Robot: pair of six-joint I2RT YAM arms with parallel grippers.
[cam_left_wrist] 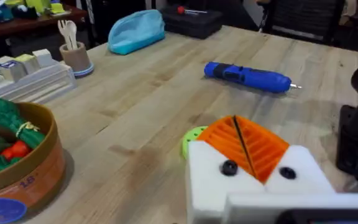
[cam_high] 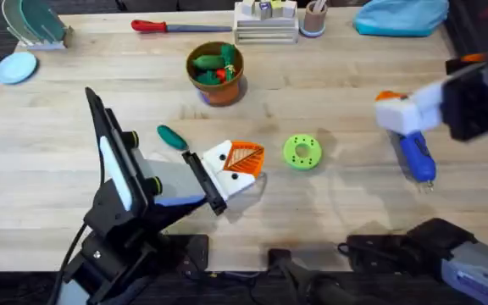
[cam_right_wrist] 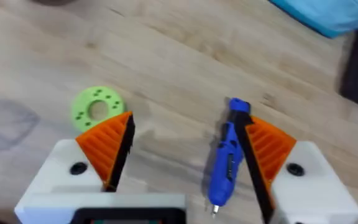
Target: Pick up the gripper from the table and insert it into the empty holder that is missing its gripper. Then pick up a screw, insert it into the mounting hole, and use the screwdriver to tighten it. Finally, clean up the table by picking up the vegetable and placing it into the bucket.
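The left tool (cam_high: 242,161) is seen low over the middle of the bench (cam_high: 346,76), its white body and orange pads pressed together with nothing held between them. The vegetable (cam_high: 172,137) lies flat on the bare wood just beside that tool, on the side toward the bench's left edge, apart from the pads. A green ring-shaped disc (cam_high: 302,152) rests just on the tool's other side, with a strip of bare wood between them.

The right tool (cam_right_wrist: 185,152) is held above the right half of the bench with its fingers spread wide. The screwdriver (cam_right_wrist: 227,155) lies flat below it, seen close beside one orange pad (cam_right_wrist: 267,149); whether that pad touches it cannot be told. In the overhead view the screwdriver's (cam_high: 416,158) blue body is seen well apart from the green disc, with an open stretch of wood left between them.

The bucket (cam_high: 216,72) stands upright nearer the far edge, behind the left tool, and already holds green and red toy pieces. A red-handled screwdriver (cam_high: 176,26) and a white rack (cam_high: 266,24) are set along the far edge, and a light blue pouch (cam_high: 401,17) at the far right corner. The near edge is taken up by the two arm bases.
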